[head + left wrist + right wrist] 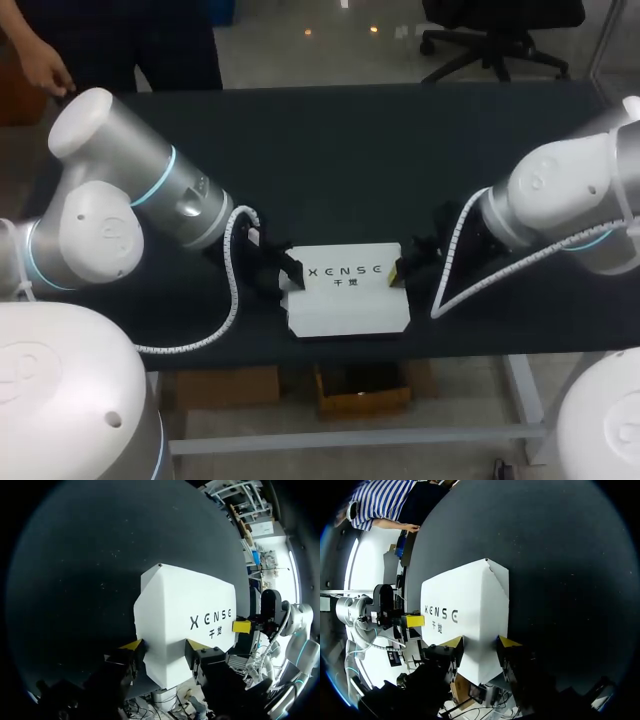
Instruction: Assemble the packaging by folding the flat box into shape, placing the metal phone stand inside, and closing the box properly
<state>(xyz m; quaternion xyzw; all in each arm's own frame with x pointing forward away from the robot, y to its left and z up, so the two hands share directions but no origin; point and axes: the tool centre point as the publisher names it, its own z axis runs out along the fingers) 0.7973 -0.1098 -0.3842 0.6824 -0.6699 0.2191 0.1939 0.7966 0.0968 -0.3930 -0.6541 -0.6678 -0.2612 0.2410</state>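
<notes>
Gripping, left side: our left gripper [288,272] is clenched on the left end of the flat white cardboard box with dark lettering [345,300]. In our left wrist view that end sits between the two yellow-tipped fingers [132,645], one pressed to each side of it.
Right side: our right gripper [398,270] grasps the opposite end the same way. In our right wrist view a narrow end flap is pinched between its yellow tips [509,641].
Box: it is flat, already folded into shape, lettering up, near the front edge of the matte black table [340,160]. We cannot tell whether it rests on the surface or is held just off it.
Arms: our left arm [130,210] comes in low from the left and our right arm [560,200] from the right. The two grippers face each other across the box.
Across: each wrist view shows the other gripper's yellow tip at the box's far end.
</notes>
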